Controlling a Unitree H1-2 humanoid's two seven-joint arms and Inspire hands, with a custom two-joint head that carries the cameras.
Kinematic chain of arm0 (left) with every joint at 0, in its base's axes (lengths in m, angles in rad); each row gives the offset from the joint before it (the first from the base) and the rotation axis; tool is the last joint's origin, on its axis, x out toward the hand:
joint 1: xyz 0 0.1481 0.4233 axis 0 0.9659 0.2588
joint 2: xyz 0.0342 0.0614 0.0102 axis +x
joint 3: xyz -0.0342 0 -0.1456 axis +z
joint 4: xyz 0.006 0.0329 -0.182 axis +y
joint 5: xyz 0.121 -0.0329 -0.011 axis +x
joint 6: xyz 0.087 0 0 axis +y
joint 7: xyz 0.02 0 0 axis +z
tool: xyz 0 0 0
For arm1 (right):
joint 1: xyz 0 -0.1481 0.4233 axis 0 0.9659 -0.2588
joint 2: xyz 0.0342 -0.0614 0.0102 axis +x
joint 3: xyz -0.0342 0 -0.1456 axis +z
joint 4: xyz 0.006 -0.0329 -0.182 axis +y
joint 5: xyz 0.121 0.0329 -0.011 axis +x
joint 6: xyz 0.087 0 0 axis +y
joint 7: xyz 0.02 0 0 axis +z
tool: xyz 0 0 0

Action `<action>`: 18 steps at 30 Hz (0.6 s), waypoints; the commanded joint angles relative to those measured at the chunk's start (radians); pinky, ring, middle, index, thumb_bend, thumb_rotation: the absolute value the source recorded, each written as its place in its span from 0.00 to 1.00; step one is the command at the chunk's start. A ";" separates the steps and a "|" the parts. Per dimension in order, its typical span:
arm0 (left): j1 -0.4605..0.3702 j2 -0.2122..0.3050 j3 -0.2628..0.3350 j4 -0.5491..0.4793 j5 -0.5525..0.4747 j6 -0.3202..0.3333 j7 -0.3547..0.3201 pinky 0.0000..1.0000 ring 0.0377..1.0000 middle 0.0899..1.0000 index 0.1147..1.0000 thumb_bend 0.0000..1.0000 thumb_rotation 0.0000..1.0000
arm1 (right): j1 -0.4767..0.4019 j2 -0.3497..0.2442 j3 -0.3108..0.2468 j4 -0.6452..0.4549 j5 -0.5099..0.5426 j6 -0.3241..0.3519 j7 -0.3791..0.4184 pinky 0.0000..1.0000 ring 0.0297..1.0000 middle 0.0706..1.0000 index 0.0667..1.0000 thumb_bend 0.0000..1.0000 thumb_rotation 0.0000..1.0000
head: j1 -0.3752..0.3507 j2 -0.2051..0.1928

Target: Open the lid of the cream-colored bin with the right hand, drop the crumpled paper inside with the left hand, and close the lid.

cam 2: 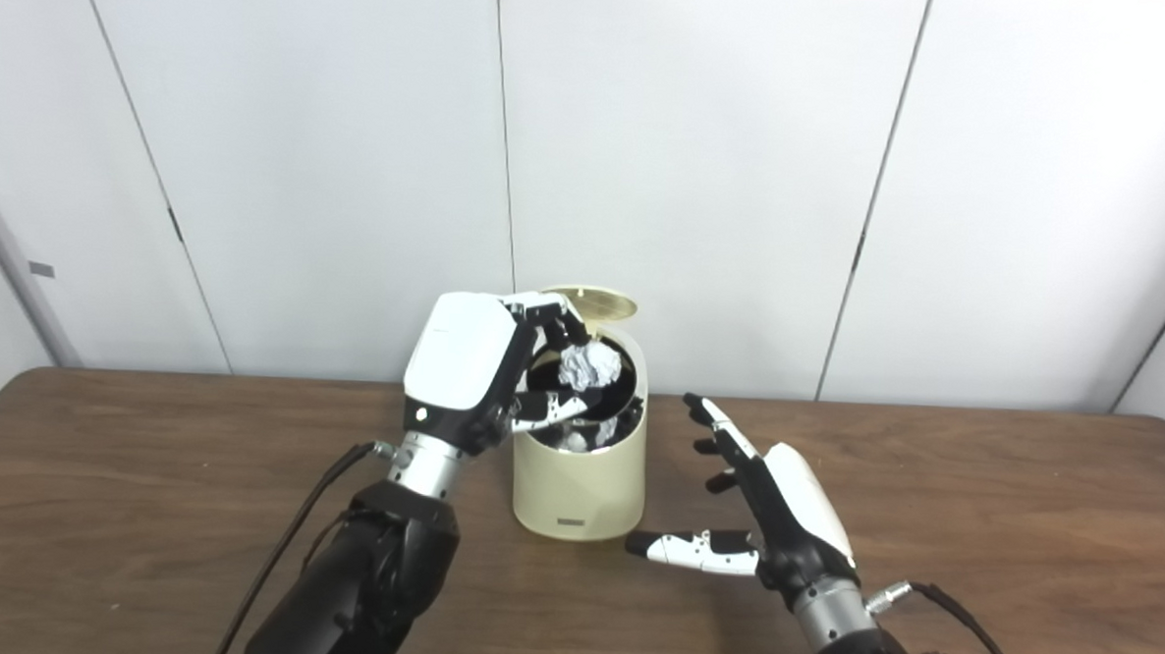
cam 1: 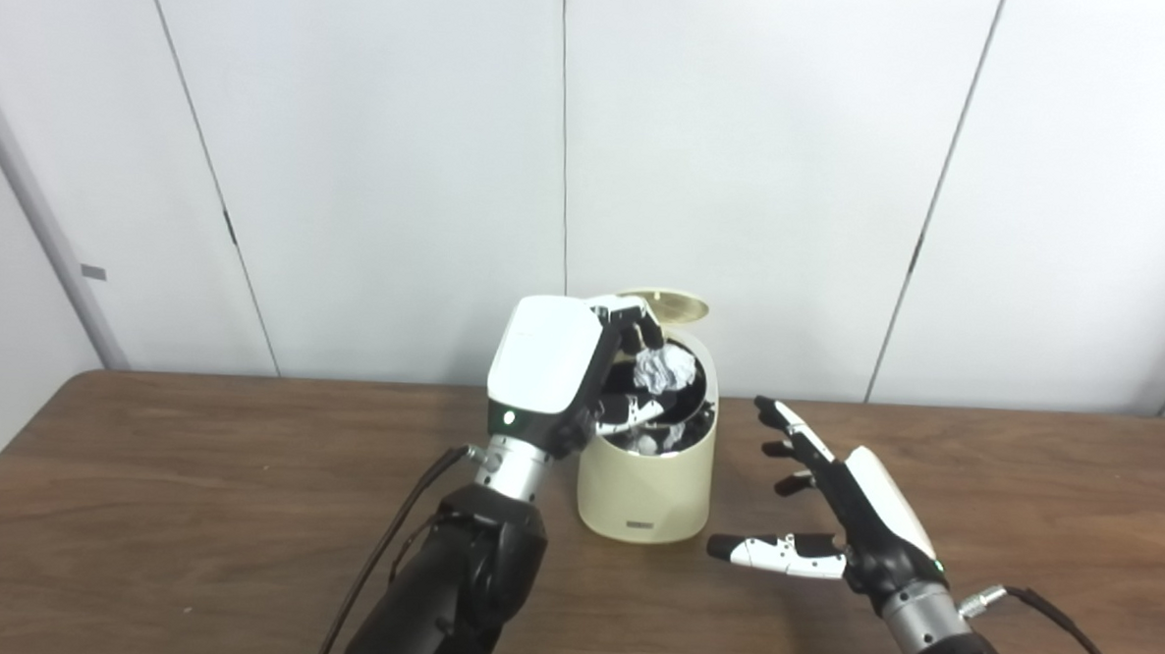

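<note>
While the left hand [cam 1: 551,365] grips crumpled paper [cam 1: 664,368] over the open bin [cam 1: 646,487], the right hand [cam 1: 854,516] rests spread, empty.

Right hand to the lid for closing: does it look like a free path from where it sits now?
Probably not yet. The right hand is open beside the bin, but the raised lid stands behind the opening, where the left hand holds the crumpled paper. That hand should withdraw first.

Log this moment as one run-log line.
lid: open | left robot hand: holding crumpled paper over bin opening | right robot hand: open, beside bin, touching nothing | paper: not yet released
</note>
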 commanded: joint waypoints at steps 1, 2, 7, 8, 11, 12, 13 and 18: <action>-0.068 0.002 -0.008 0.007 0.028 0.009 0.053 0.14 0.22 0.42 0.42 0.53 0.00 | -0.028 -0.001 -0.008 -0.039 0.000 -0.008 -0.015 0.66 0.84 0.92 0.94 0.75 0.42 | -0.001 -0.001; -0.072 0.004 -0.013 0.019 0.038 0.013 0.065 0.14 0.22 0.42 0.42 0.53 0.00 | -0.027 -0.001 -0.009 -0.039 -0.001 -0.008 -0.016 0.66 0.84 0.92 0.94 0.75 0.42 | 0.000 0.000; -0.088 0.014 -0.035 0.063 0.056 0.024 0.102 0.14 0.22 0.42 0.42 0.53 0.00 | -0.026 -0.002 -0.011 -0.044 -0.002 -0.008 -0.016 0.67 0.84 0.91 0.94 0.75 0.43 | -0.001 0.004; -0.091 0.016 -0.040 0.072 0.063 0.029 0.109 0.15 0.22 0.42 0.42 0.53 0.00 | -0.026 -0.003 -0.012 -0.044 -0.002 -0.009 -0.016 0.67 0.83 0.91 0.94 0.75 0.43 | -0.001 0.004; -0.099 0.023 -0.049 0.093 0.069 0.038 0.122 0.15 0.22 0.42 0.42 0.53 0.00 | -0.025 -0.003 -0.012 -0.044 -0.003 -0.010 -0.017 0.66 0.83 0.91 0.93 0.75 0.42 | 0.000 0.006; -0.101 0.025 -0.052 0.097 0.069 0.041 0.125 0.14 0.21 0.42 0.42 0.53 0.00 | -0.025 -0.003 -0.013 -0.044 -0.003 -0.009 -0.017 0.66 0.83 0.91 0.93 0.75 0.42 | 0.000 0.006; -0.103 0.027 -0.056 0.103 0.074 0.045 0.128 0.14 0.21 0.42 0.42 0.53 0.00 | -0.024 -0.003 -0.013 -0.045 -0.001 -0.007 -0.015 0.66 0.83 0.91 0.93 0.75 0.42 | 0.000 0.006; -0.104 0.037 -0.069 0.093 0.088 0.077 0.103 0.14 0.22 0.42 0.42 0.53 0.00 | -0.024 -0.006 -0.016 -0.040 0.009 -0.016 -0.014 0.66 0.83 0.91 0.94 0.76 0.42 | 0.003 0.010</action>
